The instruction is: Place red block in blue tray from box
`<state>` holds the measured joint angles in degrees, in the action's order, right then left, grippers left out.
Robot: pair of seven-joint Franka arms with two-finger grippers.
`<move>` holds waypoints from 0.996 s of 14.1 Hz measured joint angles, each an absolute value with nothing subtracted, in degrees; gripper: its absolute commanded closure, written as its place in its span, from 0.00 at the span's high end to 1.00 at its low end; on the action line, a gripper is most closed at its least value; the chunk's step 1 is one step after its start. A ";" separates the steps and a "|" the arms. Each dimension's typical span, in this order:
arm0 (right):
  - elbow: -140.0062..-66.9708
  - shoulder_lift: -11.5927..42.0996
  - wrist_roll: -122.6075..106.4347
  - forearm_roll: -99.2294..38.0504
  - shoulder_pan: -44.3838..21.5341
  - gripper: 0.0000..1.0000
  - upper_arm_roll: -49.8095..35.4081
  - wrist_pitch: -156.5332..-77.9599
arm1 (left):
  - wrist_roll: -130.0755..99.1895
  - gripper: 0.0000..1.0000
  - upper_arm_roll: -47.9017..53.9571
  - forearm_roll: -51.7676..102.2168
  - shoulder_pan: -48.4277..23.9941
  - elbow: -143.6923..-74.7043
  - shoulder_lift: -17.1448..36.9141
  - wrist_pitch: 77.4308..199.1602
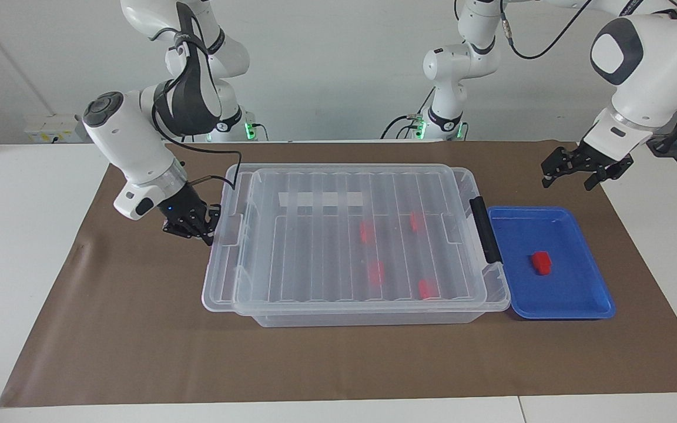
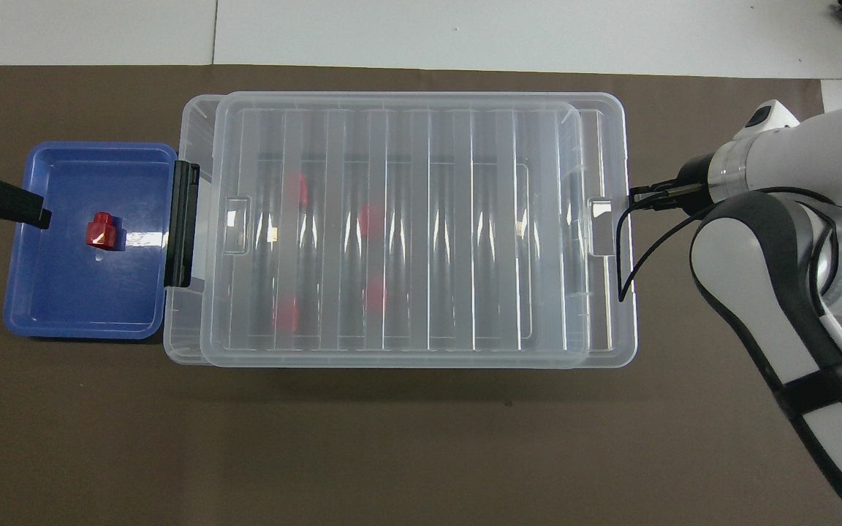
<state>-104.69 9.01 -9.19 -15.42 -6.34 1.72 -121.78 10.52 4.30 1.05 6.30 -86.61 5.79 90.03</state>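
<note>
Now one red block (image 1: 541,262) lies in the tray (image 1: 591,302); the left gripper (image 1: 584,174) hangs spread above it, the right gripper's state untellable beside the box (image 1: 350,235).

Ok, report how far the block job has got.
Done: one red block lies in the blue tray. The lid sits on the box, shifted toward the right arm's end; four other red blocks show inside. In hand: the right gripper is at the box's end, at the lid's edge. The left gripper hangs empty above the tray's corner. Left: possibly seating the lid.
</note>
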 measured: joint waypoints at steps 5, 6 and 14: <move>-104.70 9.01 -8.28 -15.42 -6.93 0.00 1.72 -122.04 | 10.52 1.00 4.73 1.20 6.29 -86.16 2.48 87.96; -104.70 9.01 -8.28 -15.42 -7.11 0.00 1.72 -122.06 | 10.52 1.00 4.81 1.20 6.29 -86.17 2.31 87.96; -104.79 9.01 -8.26 -15.42 -8.14 0.00 1.71 -122.07 | 5.45 1.00 5.26 1.20 3.08 -87.01 2.30 88.05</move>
